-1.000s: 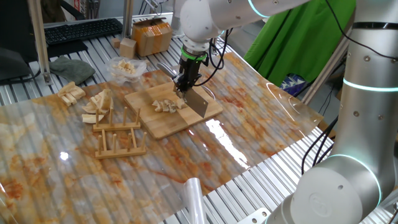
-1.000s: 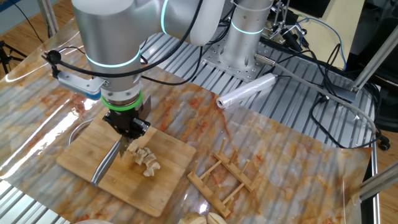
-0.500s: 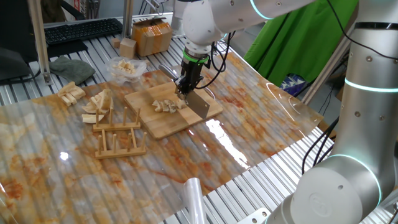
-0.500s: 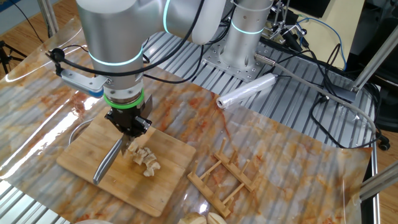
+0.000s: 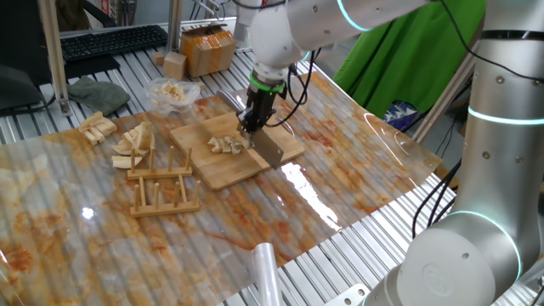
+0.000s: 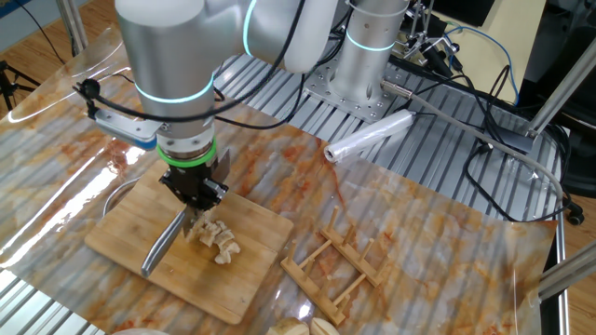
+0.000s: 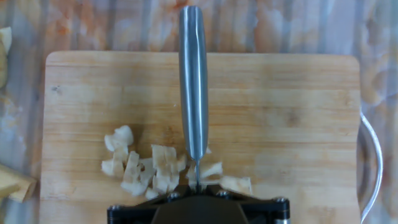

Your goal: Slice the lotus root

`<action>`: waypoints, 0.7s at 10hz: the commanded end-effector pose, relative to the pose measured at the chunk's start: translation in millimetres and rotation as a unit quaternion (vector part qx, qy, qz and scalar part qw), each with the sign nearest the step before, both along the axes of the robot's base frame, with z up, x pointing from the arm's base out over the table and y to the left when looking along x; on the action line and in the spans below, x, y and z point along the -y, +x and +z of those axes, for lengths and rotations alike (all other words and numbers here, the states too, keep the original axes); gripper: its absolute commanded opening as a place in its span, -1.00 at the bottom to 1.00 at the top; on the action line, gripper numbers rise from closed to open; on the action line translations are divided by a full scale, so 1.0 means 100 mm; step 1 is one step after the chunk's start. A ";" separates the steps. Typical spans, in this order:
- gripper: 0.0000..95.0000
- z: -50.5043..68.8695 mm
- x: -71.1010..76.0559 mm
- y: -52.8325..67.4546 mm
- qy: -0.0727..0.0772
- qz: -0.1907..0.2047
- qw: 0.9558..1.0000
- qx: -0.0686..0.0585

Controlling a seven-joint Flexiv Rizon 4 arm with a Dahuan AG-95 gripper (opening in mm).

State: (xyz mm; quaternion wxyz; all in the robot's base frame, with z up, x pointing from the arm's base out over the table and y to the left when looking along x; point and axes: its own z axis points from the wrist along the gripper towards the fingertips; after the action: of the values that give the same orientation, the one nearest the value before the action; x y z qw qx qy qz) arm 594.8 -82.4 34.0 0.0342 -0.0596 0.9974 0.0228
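The lotus root (image 7: 158,168) lies as a cluster of small cream-coloured cut bits on the wooden cutting board (image 7: 280,118); the same lotus root (image 5: 228,144) (image 6: 215,239) shows in both fixed views. My gripper (image 5: 249,121) (image 6: 193,203) hangs straight over the cluster, shut on the blade of a steel knife (image 7: 193,87). The blade (image 5: 269,145) (image 6: 163,246) runs across the board with its edge down beside the bits. In the hand view only the dark base of the hand shows at the bottom edge; the fingertips are hidden.
A wooden rack (image 5: 159,184) (image 6: 337,261) stands beside the board. Larger tan wedge pieces (image 5: 132,144) and a clear plastic bag of pale bits (image 5: 172,92) lie further back. A plastic-wrap roll (image 6: 368,137) and a cardboard box (image 5: 207,49) sit at the edges.
The hand and knife have shifted slightly along the board beside the cut bits; the bits themselves have not visibly moved.
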 end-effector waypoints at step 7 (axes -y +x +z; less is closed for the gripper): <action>-1.00 0.09 -0.10 0.03 0.003 -0.016 1.000 -0.027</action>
State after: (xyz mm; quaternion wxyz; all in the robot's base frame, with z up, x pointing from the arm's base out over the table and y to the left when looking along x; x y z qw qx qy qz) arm 596.3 -72.4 41.4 0.0068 -0.0409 0.9989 0.0232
